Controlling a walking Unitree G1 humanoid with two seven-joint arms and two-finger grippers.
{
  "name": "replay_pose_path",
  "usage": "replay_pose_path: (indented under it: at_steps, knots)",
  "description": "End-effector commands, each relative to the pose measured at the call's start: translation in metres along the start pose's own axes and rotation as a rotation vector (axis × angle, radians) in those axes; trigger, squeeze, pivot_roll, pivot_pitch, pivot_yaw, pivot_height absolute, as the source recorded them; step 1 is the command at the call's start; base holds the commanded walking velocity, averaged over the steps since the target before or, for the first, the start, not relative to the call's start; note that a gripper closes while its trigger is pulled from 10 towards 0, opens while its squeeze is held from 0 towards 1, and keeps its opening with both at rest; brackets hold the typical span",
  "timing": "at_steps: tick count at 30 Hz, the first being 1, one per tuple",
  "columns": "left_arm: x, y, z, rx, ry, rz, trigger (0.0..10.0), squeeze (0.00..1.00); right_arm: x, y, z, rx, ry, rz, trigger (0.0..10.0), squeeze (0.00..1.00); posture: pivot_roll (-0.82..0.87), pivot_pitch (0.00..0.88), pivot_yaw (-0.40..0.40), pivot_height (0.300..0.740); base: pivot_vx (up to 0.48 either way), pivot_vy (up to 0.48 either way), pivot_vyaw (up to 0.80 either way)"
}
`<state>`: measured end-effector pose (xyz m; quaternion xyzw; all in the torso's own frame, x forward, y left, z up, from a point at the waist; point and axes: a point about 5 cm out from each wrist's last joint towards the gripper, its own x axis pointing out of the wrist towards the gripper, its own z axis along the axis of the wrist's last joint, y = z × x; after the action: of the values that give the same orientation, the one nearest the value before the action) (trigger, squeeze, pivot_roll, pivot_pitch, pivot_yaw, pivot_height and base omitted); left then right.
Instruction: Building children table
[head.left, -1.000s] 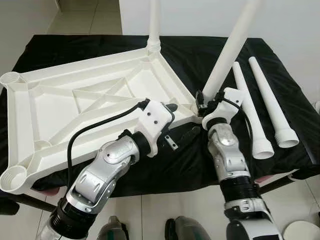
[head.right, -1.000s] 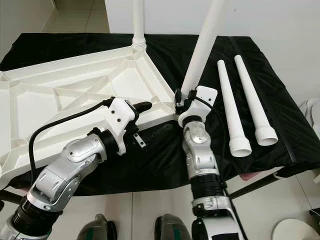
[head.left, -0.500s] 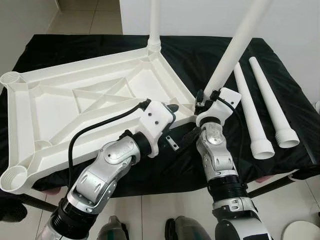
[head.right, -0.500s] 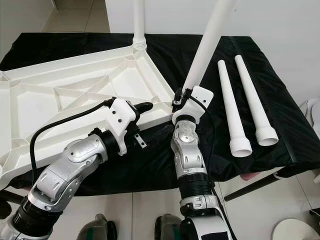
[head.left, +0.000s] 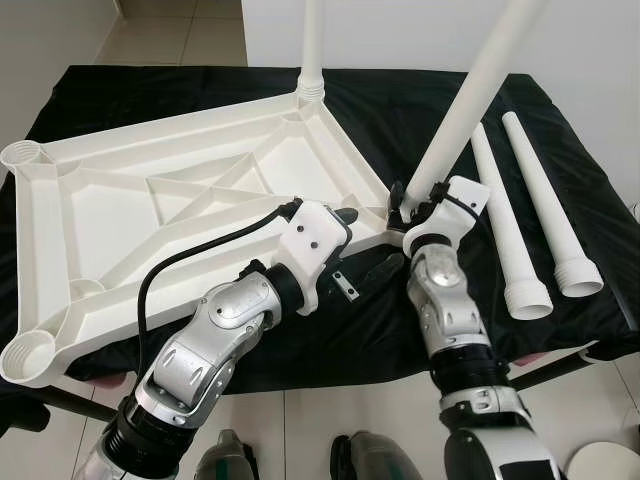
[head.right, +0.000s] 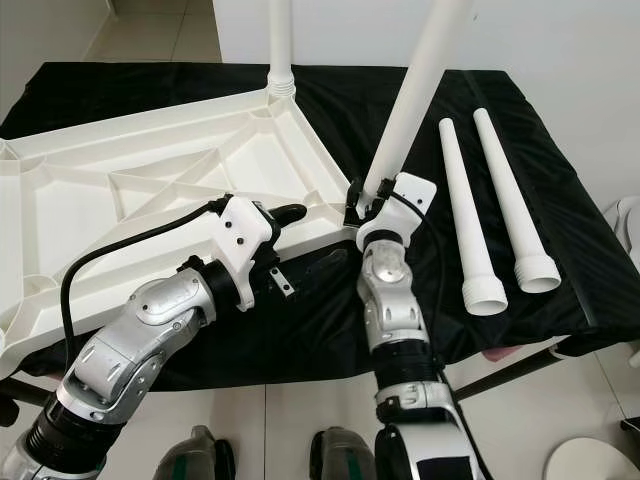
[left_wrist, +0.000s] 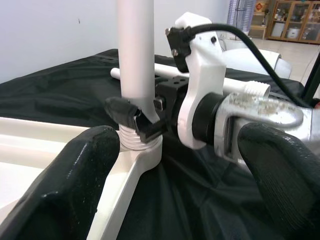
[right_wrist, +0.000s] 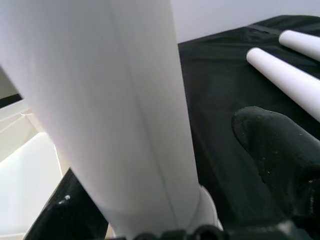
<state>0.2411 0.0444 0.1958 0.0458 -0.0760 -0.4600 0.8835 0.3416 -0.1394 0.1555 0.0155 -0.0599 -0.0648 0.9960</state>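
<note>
Upside down across the black cloth: white tabletop, ribs showing, empty leg sockets at 9 and 7 o'clock. Upright at 12 o'clock, one fitted leg. Near the middle, left gripper, fingers spread wide, both in the air above the table. Just right of it, right gripper open around a tilted leg at its threaded foot in the corner socket. At 3 o'clock, two loose legs lying side by side.

left claw: parted, forward | right claw: parted, raised
</note>
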Motion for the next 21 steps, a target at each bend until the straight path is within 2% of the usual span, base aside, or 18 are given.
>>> replay_pose_path:
  at_steps: [1,3,6,10,11,13,16,21]
  knots:
    - [0.001,-0.002,0.0,-0.001,0.004,-0.039,10.0,0.0,0.001,-0.001,-0.002,0.009,0.008,0.006,10.0,0.0,-0.09,0.045,-0.03,0.74,0.0,0.0,0.0]
    - [0.001,-0.002,0.0,0.0,0.004,-0.039,10.0,0.0,0.001,-0.002,-0.002,0.008,0.007,0.01,10.0,0.0,-0.09,0.045,-0.03,0.74,0.0,0.0,0.0]
    - [0.001,-0.002,0.001,-0.002,0.001,-0.037,10.0,0.0,0.007,-0.006,0.0,0.015,0.006,0.159,10.0,0.0,-0.09,0.046,-0.027,0.74,0.0,0.0,0.0]
    - [0.001,-0.002,0.001,-0.002,0.0,-0.037,10.0,0.0,0.008,-0.007,0.001,0.017,0.007,0.186,10.0,0.0,-0.09,0.046,-0.027,0.74,0.0,0.0,0.0]
    - [0.002,-0.002,0.001,-0.001,-0.001,-0.037,10.0,0.0,0.013,-0.017,0.001,-0.016,0.022,0.3,10.0,0.0,-0.09,0.048,-0.025,0.74,0.0,0.0,0.0]
    - [0.002,-0.002,0.001,-0.001,-0.001,-0.037,10.0,0.0,0.013,-0.017,0.001,-0.016,0.022,0.3,10.0,0.0,-0.09,0.048,-0.025,0.74,0.0,0.0,0.0]
    - [0.002,-0.002,0.002,-0.001,-0.004,-0.036,10.0,0.0,0.017,-0.03,0.002,-0.054,0.047,0.453,10.0,0.0,-0.09,0.05,-0.025,0.74,0.0,0.0,0.0]
    - [0.002,-0.002,0.002,-0.003,-0.005,-0.035,10.0,0.0,0.017,-0.038,0.002,-0.086,0.053,0.555,10.0,0.0,-0.1,0.05,-0.025,0.74,0.0,0.0,0.0]
